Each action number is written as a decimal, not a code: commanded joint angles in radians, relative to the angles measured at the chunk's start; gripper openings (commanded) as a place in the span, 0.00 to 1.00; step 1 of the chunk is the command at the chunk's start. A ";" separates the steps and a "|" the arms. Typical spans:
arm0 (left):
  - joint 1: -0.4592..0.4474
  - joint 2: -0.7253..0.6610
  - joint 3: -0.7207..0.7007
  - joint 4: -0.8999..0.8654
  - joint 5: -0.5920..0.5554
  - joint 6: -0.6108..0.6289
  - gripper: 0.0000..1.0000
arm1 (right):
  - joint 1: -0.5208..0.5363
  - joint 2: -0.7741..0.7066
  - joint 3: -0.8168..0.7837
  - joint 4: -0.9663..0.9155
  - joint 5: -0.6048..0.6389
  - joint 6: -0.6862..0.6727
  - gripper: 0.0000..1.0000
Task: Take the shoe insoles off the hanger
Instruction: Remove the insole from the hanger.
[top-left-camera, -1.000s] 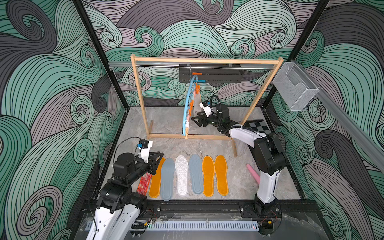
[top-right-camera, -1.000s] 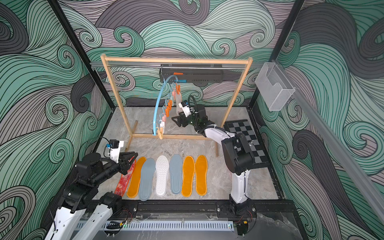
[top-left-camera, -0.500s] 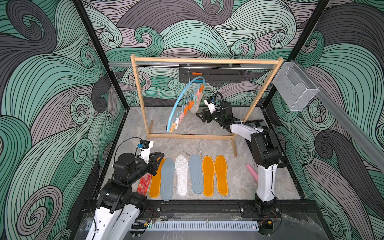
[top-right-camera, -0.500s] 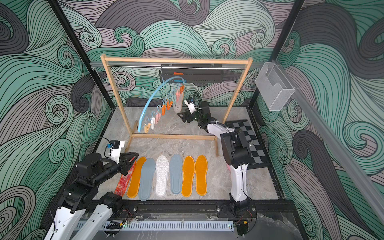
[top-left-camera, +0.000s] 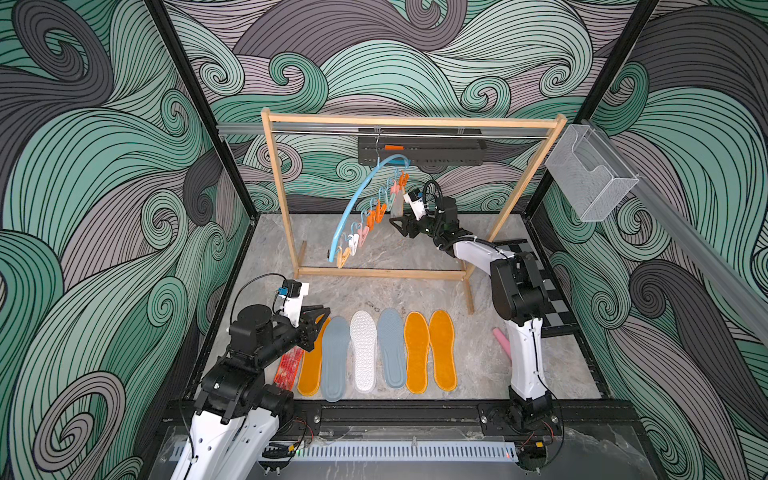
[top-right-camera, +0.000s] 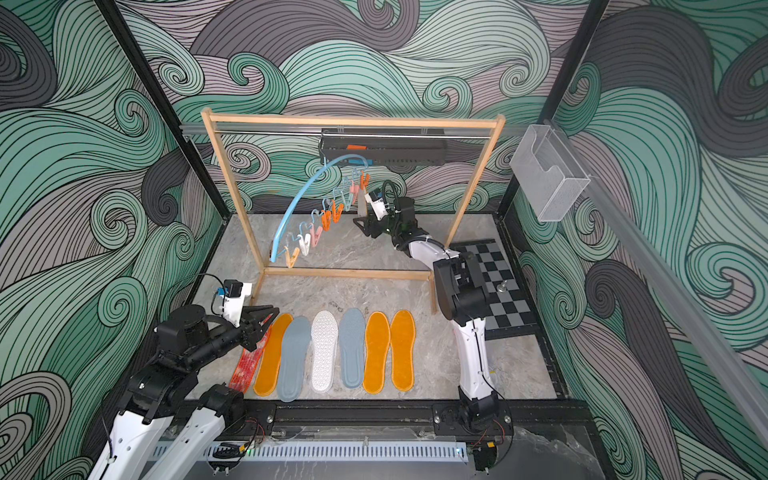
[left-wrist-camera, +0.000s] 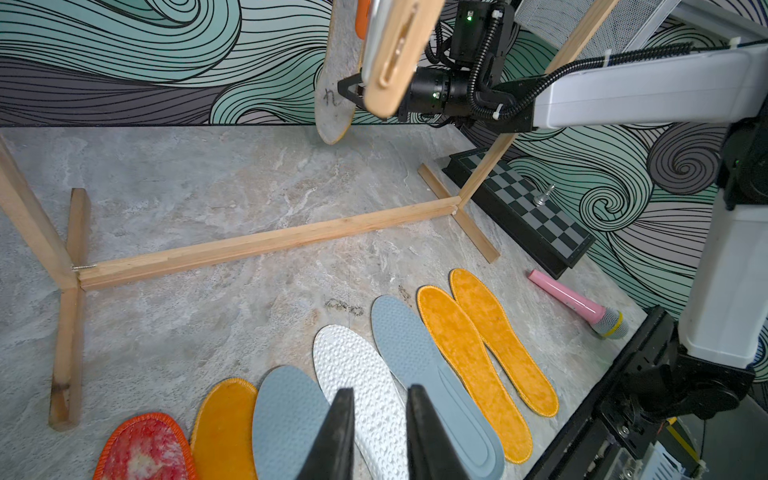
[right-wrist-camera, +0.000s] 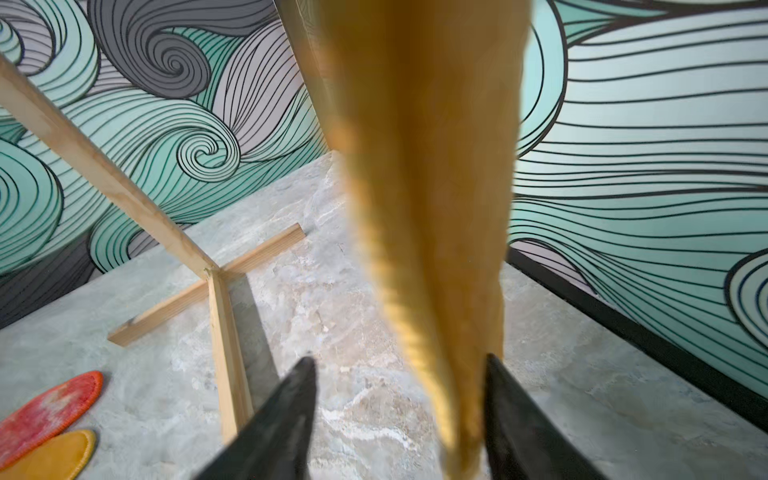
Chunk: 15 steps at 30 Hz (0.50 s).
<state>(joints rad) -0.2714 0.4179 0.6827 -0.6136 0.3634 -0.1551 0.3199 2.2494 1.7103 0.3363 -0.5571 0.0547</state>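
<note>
The light blue hanger (top-left-camera: 357, 195) hangs tilted from the rack's rod, its clips (top-left-camera: 376, 214) in a row. One insole (left-wrist-camera: 334, 91), grey felt backed and orange faced, still hangs from an upper clip. My right gripper (right-wrist-camera: 399, 361) is open around its lower end, and the insole (right-wrist-camera: 428, 208) lies close against one finger. Several insoles lie in a row on the floor: red-white (top-left-camera: 289, 365), orange (top-left-camera: 311, 365), grey-blue (top-left-camera: 336, 357), white dotted (top-left-camera: 363, 349), grey-blue (top-left-camera: 391, 345) and two orange (top-left-camera: 417, 353). My left gripper (left-wrist-camera: 380, 390) hovers over the left part of the row, slightly open and empty.
The wooden rack (top-left-camera: 286, 199) stands across the middle, its base bar (left-wrist-camera: 266, 241) on the floor. A chessboard (top-left-camera: 552, 299) and a pink stick (top-left-camera: 503, 340) lie by the right arm's base. A wire basket (top-left-camera: 590, 178) hangs on the right wall.
The hanger has swung from edge-on so its lower end points left. My right gripper has shifted slightly back by the hanging insole, and its jaws have narrowed. The left arm has not moved.
</note>
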 joint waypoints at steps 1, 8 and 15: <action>-0.007 0.010 0.003 0.012 0.016 0.001 0.23 | -0.005 0.037 0.063 0.037 -0.084 0.029 0.25; -0.010 0.017 0.004 0.012 0.014 0.003 0.23 | -0.006 0.044 0.054 0.148 -0.178 0.088 0.00; -0.011 0.025 0.003 0.011 0.003 0.002 0.23 | -0.011 0.029 0.023 0.161 -0.287 0.117 0.00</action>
<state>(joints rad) -0.2756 0.4316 0.6827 -0.6132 0.3664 -0.1551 0.3141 2.2959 1.7523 0.4557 -0.7593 0.1627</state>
